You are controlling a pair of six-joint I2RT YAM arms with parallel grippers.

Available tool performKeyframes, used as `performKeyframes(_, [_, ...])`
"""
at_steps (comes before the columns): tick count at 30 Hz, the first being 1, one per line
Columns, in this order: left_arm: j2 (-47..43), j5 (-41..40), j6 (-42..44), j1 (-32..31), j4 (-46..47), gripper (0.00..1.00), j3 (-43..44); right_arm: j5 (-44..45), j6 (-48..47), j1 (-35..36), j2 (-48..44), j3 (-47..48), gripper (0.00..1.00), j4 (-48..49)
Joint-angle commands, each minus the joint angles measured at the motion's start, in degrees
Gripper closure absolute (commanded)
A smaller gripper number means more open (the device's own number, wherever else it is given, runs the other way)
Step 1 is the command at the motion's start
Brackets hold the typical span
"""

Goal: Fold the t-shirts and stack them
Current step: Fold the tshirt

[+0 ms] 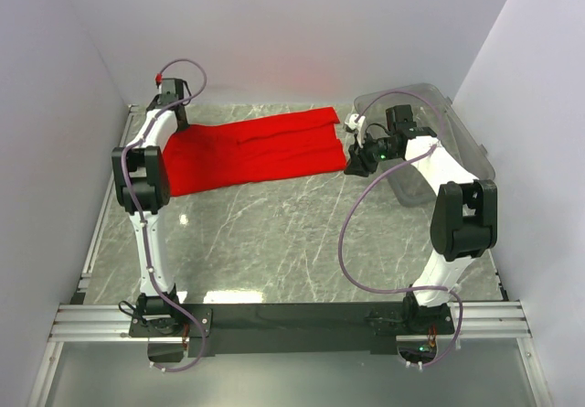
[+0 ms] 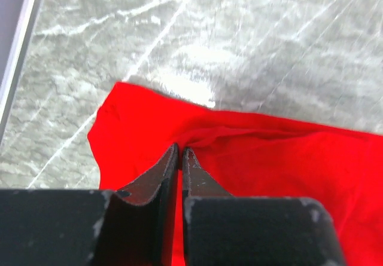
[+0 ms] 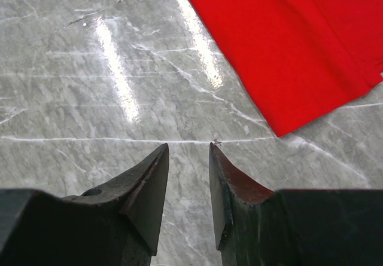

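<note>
One red t-shirt is present, laid out flat in a long band on the marble surface. Two claws are in view, one at each end of the shirt. The left claw is at the shirt's left end: its two fingers stand almost together, and a small ridge of red cloth is gathered at their tips, so it is pinched on the t-shirt. From this claw the fabric runs off ahead and to the right, and the shirt's rounded edge lies just ahead and to the left of the tips. Bare surface lies beyond that edge. The right claw is above bare surface beside the shirt's right end. Its two fingers stand a narrow gap apart and hold nothing. The nearest corner of the shirt lies just ahead and to the right of its fingertips, apart from them. One clear plastic bin stands behind and to the right of the right claw.
</note>
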Motion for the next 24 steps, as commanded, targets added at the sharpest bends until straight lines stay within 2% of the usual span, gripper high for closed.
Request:
performKeyframes(1, [-1.9,-1.7,0.5,-0.3,3.0,0.89,2.5,-1.2,-0.8,-0.5,-1.7,0.1,0.6,-0.9])
performKeyframes(4, [-1.4,-2.1,0.1,0.0,2.7,0.87,3.3,-1.2,-0.8,-0.5,-2.0,-0.4,0.6,-0.8])
performKeyframes(8, [-1.6,-3.1,-0.1,0.3,2.6,0.64,1.9,-1.3,-0.7,-0.6,-2.3,-0.9,0.6,-0.8])
performKeyframes(10, [-1.8,-3.3,-0.1,0.7,2.7,0.59,1.8,-1.3,-0.8,-0.6,-2.3,-0.8,0.6,-0.8])
performKeyframes(14, [-3.3,-2.6,-0.8,1.4,2.3,0.57,3.3,-1.3,-1.0,-0.6,-2.2,-0.5,0.6,-1.1])
performKeyframes(18, [-6.4,4.6,-1.3,2.2,1.6,0.56,3.0,-1.4,-0.8,-0.7,-2.3,-0.5,0.6,-1.0])
performKeyframes(21, [-10.5,10.7,-3.5,3.6,1.0,0.51,-0.9,0.0,0.1,-0.6,-2.3,-0.4,0.6,-0.2])
performKeyframes(23, [-16.0,13.2,-5.6,5.0,2.0,0.45,-8.0,3.1,0.3,-0.6,-2.1,0.1,0.6,1.1])
performKeyframes(24, [-18.4,15.0,-6.4,5.5,4.2,0.42,-14.3,4.0,-0.3,-0.6,-1.7,0.3,0.6,1.0])
